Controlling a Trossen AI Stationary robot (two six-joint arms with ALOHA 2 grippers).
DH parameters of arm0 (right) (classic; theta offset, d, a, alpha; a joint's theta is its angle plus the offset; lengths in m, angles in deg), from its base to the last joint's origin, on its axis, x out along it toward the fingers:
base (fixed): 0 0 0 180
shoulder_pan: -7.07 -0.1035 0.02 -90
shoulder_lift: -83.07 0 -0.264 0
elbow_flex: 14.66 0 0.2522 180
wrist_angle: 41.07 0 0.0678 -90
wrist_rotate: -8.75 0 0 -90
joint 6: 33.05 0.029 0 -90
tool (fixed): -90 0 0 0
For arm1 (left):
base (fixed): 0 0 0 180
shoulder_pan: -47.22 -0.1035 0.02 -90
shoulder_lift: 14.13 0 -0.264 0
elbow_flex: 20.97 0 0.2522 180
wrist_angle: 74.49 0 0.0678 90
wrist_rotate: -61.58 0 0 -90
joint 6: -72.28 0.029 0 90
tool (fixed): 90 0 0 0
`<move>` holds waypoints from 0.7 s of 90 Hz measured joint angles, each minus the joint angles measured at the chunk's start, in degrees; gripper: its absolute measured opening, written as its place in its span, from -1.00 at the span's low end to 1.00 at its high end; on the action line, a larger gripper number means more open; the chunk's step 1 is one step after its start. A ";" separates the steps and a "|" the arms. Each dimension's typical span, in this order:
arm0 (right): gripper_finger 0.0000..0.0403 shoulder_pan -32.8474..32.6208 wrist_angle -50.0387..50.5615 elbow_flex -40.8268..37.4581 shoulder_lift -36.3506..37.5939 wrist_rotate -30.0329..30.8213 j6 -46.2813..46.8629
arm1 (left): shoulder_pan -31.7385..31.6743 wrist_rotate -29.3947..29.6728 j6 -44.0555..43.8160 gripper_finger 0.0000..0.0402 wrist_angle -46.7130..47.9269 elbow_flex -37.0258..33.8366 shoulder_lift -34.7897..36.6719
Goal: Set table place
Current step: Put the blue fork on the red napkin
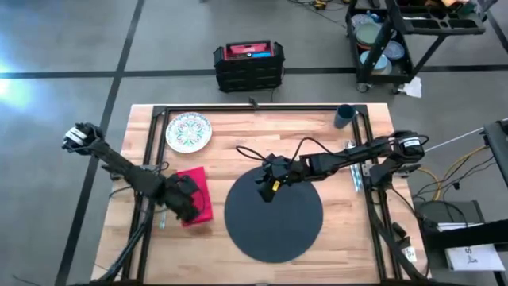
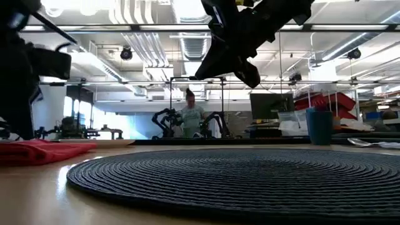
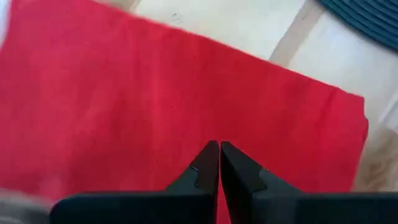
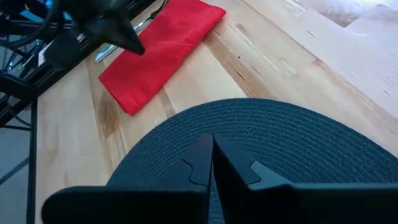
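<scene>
Filling the foreground, the round mat (image 2: 250, 178) is lying mid-desk (image 1: 238, 139). Right gripper (image 1: 267, 191) is hovering over its rim, fingers pressed together; left gripper (image 1: 188, 208), fingers likewise together, is hanging above the red napkin (image 1: 196, 184).

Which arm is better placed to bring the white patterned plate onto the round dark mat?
Probably left: the left end effector hovers over the red cloth napkin, on the white patterned plate's side. The right end effector is above the round dark mat.
</scene>
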 joint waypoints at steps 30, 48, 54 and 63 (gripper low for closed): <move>-1.00 0.00 1.66 0.00 0.00 -0.06 0.22 | -1.84 -11.47 6.83 -1.00 -22.66 -7.57 -1.82; -1.00 0.00 2.62 0.00 0.00 -1.40 0.22 | 1.68 -20.80 7.89 -1.00 -24.20 -5.81 -6.90; -1.00 0.00 2.58 0.00 0.00 -1.49 0.20 | 2.92 -22.14 8.21 -1.00 -23.64 -4.39 -8.05; -1.00 0.02 2.55 0.00 0.00 -1.49 -0.11 | 3.73 -22.22 10.66 -1.00 -22.51 -1.51 -9.15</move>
